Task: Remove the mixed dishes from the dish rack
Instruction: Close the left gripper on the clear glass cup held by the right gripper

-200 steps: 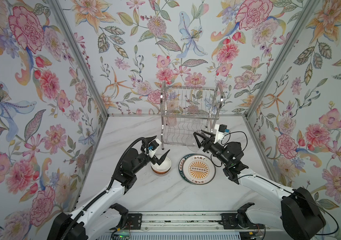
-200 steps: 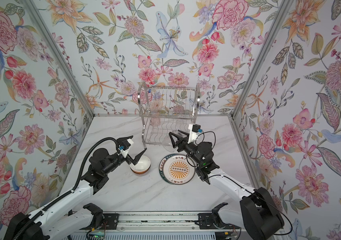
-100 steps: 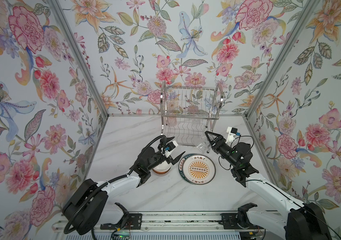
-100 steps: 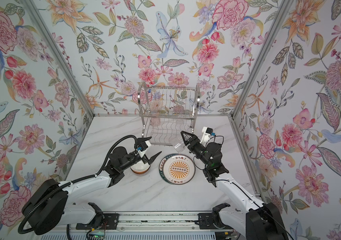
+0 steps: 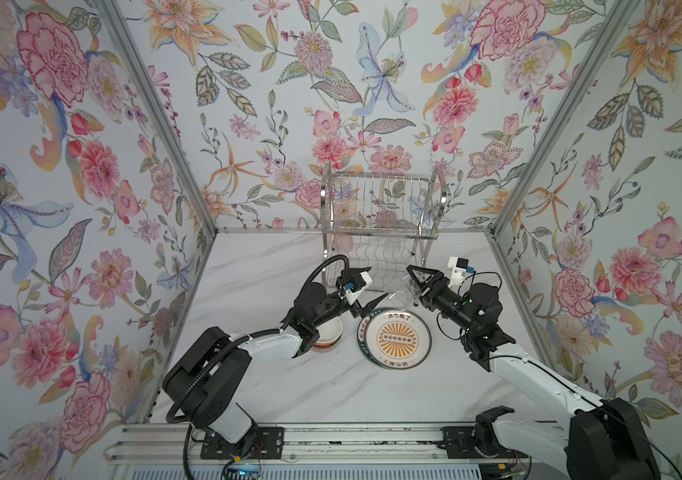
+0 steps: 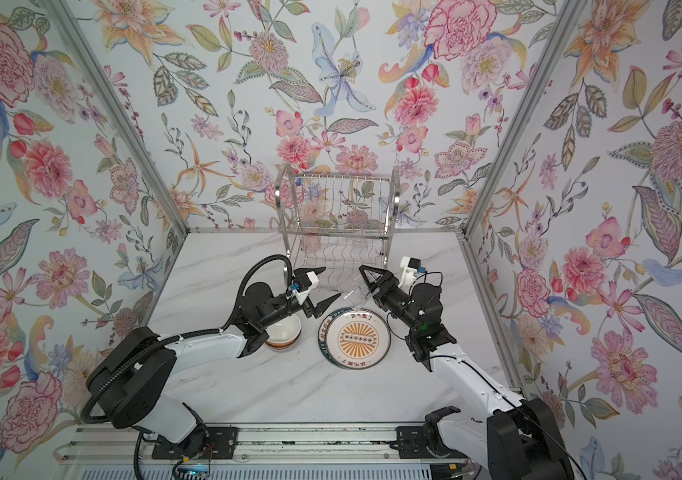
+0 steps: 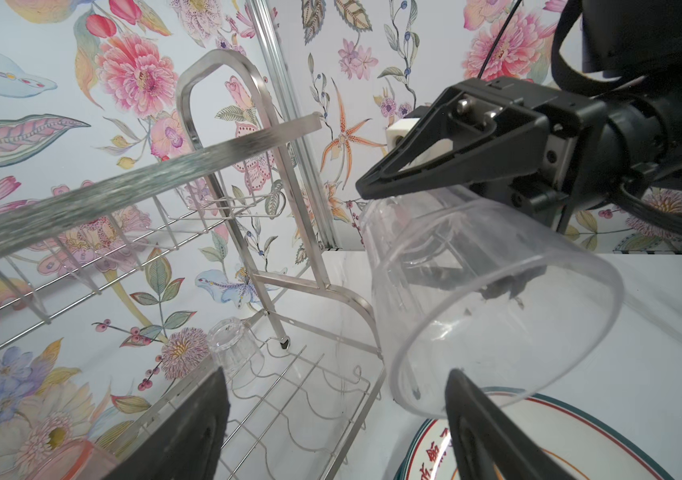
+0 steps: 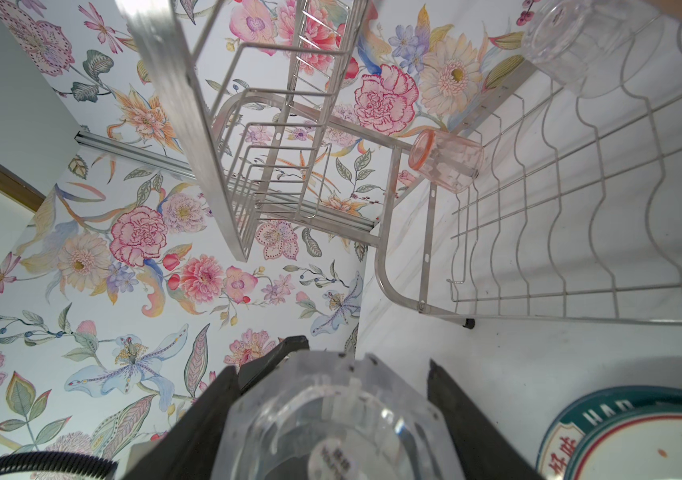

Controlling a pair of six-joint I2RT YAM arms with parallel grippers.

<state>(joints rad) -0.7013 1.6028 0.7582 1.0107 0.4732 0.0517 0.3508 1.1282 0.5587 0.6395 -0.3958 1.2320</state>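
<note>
Clear tumbler (image 5: 401,291) gripped at its base by right claw (image 5: 411,286), long axis tilted, mouth pointed toward left claw (image 5: 378,283), spread wide.

A shiny silver chrome wire dish rack (image 5: 376,234) against pale wallpaper (image 5: 372,75) patterned with pink, orange and lilac flowers. A white tabletop (image 5: 273,270) veined grey like marble. A round white plate (image 5: 397,338) with an orange sunburst centre, and a green-rimmed plate (image 8: 605,411) lettered white. An orange-banded white bowl (image 5: 328,332). Two clear glass tumblers (image 7: 489,299), one pink-tinted tumbler (image 8: 445,160).
</note>
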